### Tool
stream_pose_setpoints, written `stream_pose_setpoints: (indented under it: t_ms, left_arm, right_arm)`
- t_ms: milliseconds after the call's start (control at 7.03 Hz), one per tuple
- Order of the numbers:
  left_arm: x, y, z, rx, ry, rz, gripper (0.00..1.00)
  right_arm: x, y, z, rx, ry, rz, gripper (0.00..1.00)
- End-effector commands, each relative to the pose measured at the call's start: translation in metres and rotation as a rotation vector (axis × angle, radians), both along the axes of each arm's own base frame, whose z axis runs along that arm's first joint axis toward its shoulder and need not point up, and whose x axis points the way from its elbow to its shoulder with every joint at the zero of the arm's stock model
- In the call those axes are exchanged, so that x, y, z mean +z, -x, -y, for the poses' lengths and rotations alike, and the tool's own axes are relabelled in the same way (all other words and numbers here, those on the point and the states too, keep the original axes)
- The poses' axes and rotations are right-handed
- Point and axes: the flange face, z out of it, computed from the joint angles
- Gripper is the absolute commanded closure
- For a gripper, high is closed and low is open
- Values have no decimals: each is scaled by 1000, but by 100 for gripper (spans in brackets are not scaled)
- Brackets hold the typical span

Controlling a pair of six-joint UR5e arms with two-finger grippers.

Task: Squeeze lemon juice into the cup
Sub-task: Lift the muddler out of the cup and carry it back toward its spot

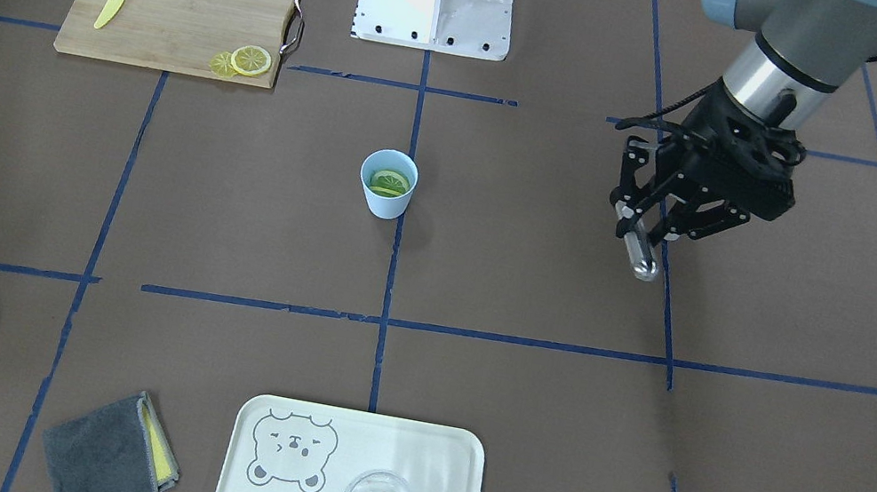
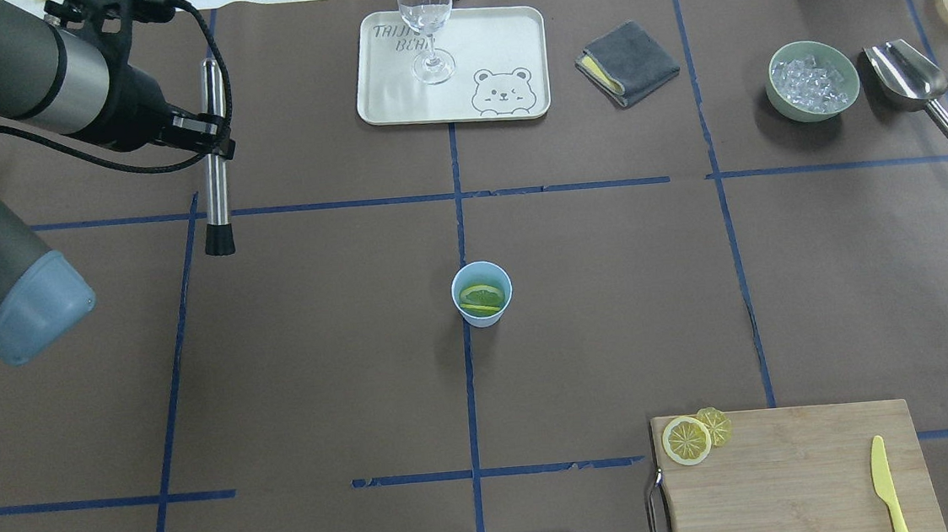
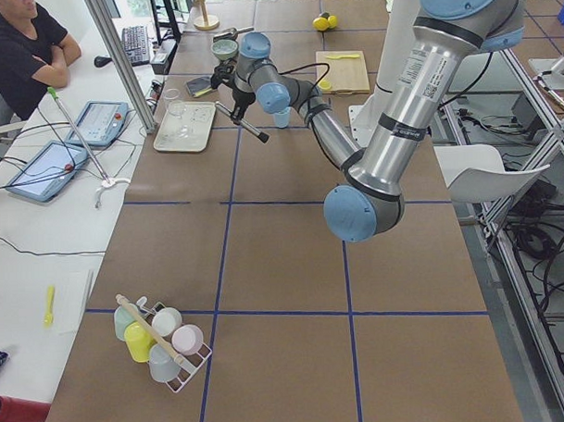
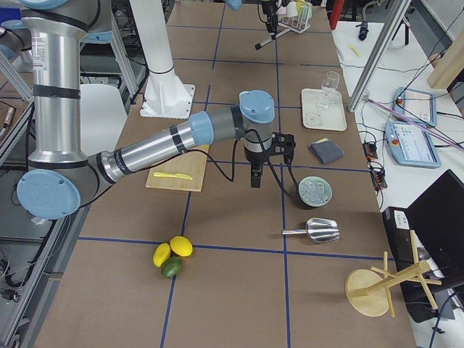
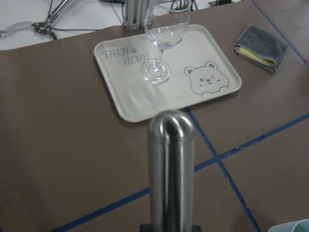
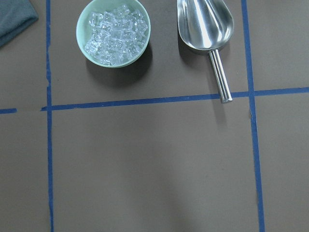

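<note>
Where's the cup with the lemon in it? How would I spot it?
Find the brown table crossed by blue tape lines. Right in its middle stands a small light-blue cup with lemon slices inside. The tall glass on the tray is clear, and the green bowl holds ice.

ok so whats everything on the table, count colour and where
cup: one, light blue, table centre
lemon slices: two yellow on the board's corner, more in the cup
board: one, wooden, robot's right side
knife: one, yellow, on the board
tray: one, cream, far edge
glass: one, clear, on the tray
cloth: one, grey, beside the tray
bowl: one, pale green, holds ice
scoop: one, silver, beside the bowl
whole fruit: two yellow, one green, right end
cup rack: one, pastel cups, left end
left fingers: shut on a silver rod
right fingers: cannot tell open or shut
</note>
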Motion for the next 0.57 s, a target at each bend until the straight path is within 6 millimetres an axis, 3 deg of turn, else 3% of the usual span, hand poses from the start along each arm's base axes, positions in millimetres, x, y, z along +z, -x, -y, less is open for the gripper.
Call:
stream_pose_setpoints:
  t_ms: [0,427]
  left_arm:
    - [36,14,0,-6,253,176,100]
    - [91,41,4,183,312,387,100]
  right_arm:
    - [37,-13,-8,-62,-21,-17,0]
    - [125,-45,-26,-118,23,-26,0]
